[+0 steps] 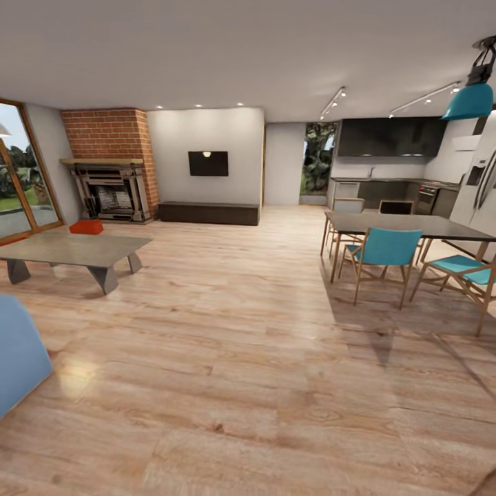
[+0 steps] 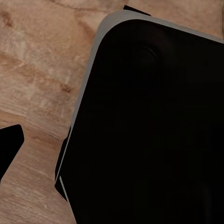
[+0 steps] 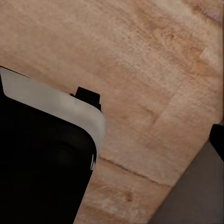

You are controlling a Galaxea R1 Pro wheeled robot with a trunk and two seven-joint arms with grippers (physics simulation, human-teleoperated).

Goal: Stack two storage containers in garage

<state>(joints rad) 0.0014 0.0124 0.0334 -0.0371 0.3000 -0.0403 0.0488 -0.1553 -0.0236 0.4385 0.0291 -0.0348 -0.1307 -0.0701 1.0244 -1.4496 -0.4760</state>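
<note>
Bright, even render: recessed ceiling spotlights (image 1: 196, 106) glow far off, daylight enters the left window (image 1: 17, 172), chairs cast soft shadows rightward, and the floor (image 1: 227, 358) shows pale glare near left.

Low grey coffee table (image 1: 76, 249) on light wood-plank floor (image 1: 241, 358), standing on angled legs. One red-orange storage container (image 1: 86, 226) on the floor beyond the table's far edge, near its middle. Tabletop bare.
</note>
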